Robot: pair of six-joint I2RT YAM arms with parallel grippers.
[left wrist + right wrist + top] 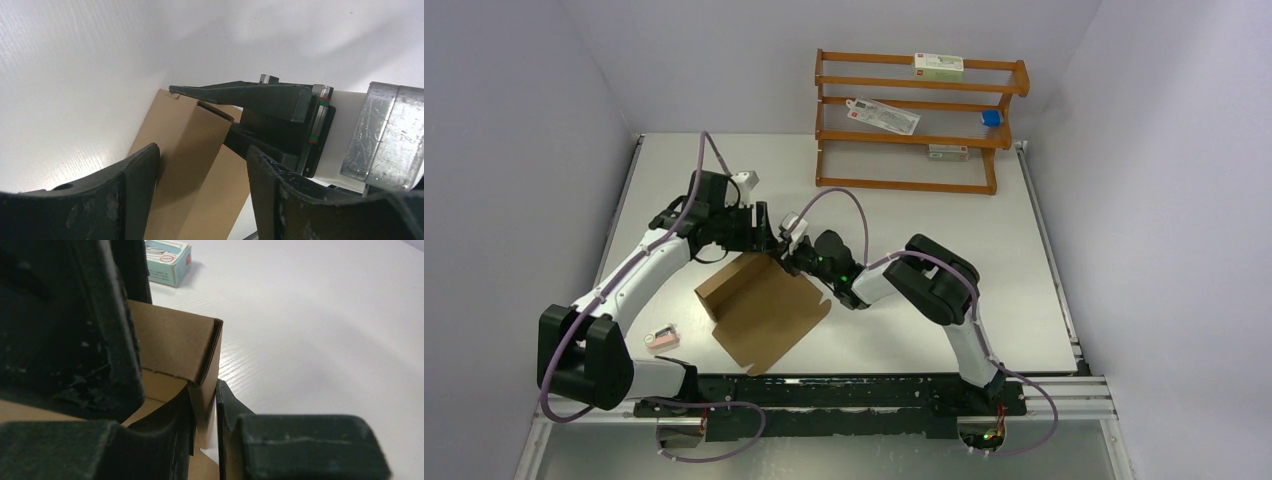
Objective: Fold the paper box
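White desk [984, 290] carries the box [764, 308] at its front left, far wall raised. That wall sits pinched in the right tool [205, 407]; the left tool [202, 157] gapes around it — keep the crease pinned, press square.

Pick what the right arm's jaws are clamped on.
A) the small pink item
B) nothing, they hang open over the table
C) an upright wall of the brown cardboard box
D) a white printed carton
C: the right wrist view shows an upright wall of the brown cardboard box pinched between the jaws, one on each side of it.
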